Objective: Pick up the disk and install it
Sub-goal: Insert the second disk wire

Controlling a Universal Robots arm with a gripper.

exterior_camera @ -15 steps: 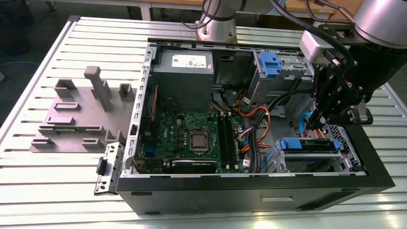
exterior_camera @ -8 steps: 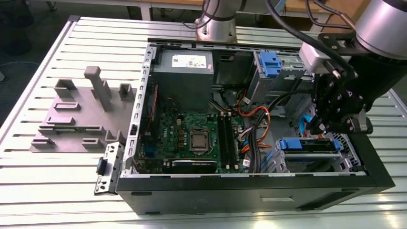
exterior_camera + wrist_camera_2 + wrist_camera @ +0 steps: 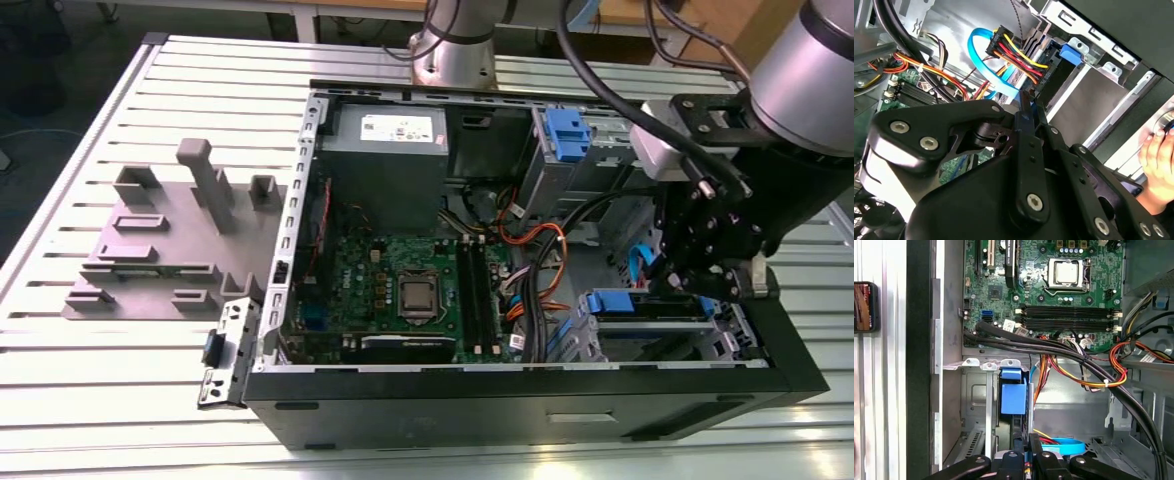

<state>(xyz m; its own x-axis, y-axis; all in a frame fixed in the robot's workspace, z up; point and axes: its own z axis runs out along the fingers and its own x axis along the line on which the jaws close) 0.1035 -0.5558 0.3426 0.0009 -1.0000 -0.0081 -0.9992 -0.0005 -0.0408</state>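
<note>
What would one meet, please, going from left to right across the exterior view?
Grey plastic fixture → motherboard inside the open computer case → orange cable bundle → blue-bracketed disk → gripper.

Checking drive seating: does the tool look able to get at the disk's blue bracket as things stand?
Likely yes: the tool hangs inside the open case right beside the disk's blue bracket, with nothing seen between them. The blue cable and red-and-yellow wires run close and might snag.
</note>
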